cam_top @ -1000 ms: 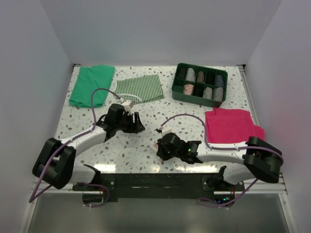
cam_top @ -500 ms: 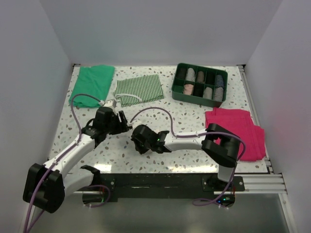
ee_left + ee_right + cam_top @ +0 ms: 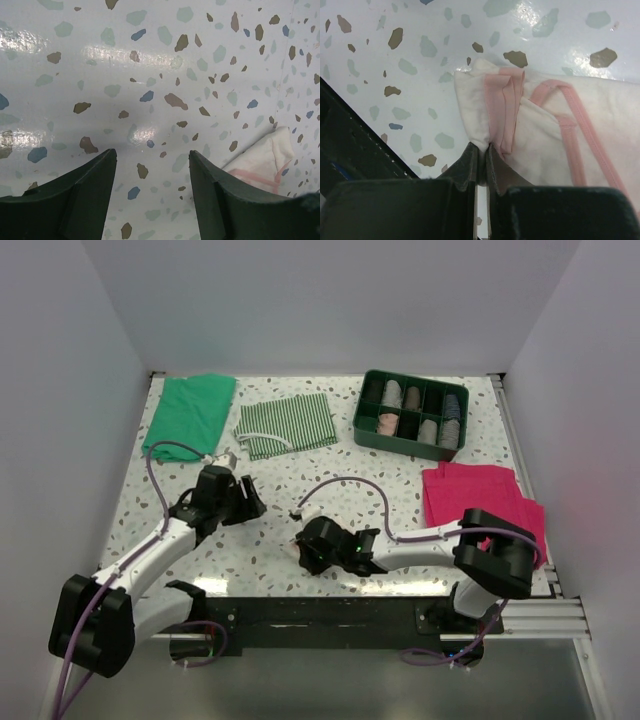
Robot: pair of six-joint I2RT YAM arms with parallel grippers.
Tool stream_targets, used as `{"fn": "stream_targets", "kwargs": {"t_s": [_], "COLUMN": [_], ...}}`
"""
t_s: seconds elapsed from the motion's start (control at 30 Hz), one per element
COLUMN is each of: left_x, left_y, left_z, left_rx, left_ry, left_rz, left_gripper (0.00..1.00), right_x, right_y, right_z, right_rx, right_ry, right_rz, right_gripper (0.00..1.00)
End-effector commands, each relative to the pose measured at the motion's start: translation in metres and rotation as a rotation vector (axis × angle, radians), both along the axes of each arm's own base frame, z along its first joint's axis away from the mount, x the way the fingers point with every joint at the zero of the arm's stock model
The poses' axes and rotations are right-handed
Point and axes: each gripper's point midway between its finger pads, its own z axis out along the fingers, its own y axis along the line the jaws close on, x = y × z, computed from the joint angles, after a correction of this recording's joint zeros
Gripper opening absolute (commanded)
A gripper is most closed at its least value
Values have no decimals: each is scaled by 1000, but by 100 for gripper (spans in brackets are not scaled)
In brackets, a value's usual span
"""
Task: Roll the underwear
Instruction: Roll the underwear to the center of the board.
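The table (image 3: 300, 465) is bounded by white walls (image 3: 330, 310); the underwear (image 3: 545, 135) is pinched in the right gripper (image 3: 481, 148), the left gripper (image 3: 152, 159) spread empty.

White underwear (image 3: 545, 130), pink edging; loosely folded, lying flat

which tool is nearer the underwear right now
Right. The right tool is pinched shut on a folded edge of the underwear. The left tool hangs open over bare table, with the underwear off to its side, not touching.
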Motion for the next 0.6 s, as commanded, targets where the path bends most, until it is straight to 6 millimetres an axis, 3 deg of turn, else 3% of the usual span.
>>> {"fn": "stream_targets", "kwargs": {"t_s": [0.0,0.1,0.37,0.57], "left_x": [9,8,2,2], "left_y": [-6,-9,-19,-22], "left_z": [5,6,8,7], "left_rx": [-36,-46,-90,-104], "left_ry": [-40,-43,-47,-41], "left_rz": [-13,-26,-79,-96], "left_gripper": [64,64,62,62], "right_x": [4,12,13,-2], "right_y": [5,-2,18,6], "right_z": [27,27,57,40], "right_rx": [140,60,136,193], "right_ry": [-2,-44,-45,72], "right_rz": [-83,-100,-59,-149], "right_gripper": [0,0,0,0]}}
